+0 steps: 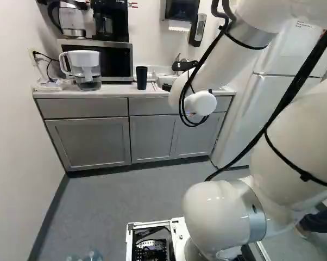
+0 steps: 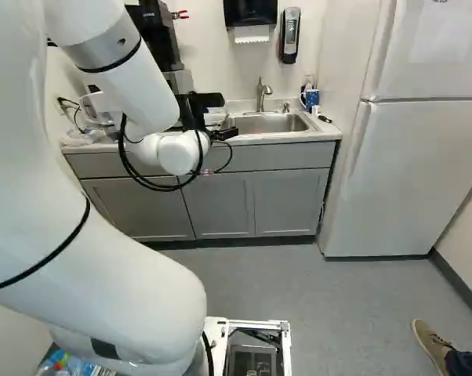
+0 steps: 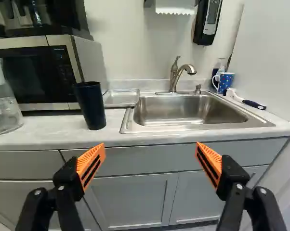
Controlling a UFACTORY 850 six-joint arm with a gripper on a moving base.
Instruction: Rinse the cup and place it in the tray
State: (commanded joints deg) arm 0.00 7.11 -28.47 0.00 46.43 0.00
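Cup [image 1: 142,78], upper middle, left base view: likely weighing little, turning slippery wet; you're needing mid-wall hold. Gripper [image 3: 150,145]: gaping wide, holding nothing.

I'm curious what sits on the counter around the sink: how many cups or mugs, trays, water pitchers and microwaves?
Cups or mugs: 2 (dark cup, patterned mug)
Metal tray: 1
Water pitcher: 1
Microwave: 1
Total: 5

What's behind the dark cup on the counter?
Part of the microwave, with the metal tray farther back beside the dark cup. The cup covers the microwave's lower front corner and anything else directly behind.
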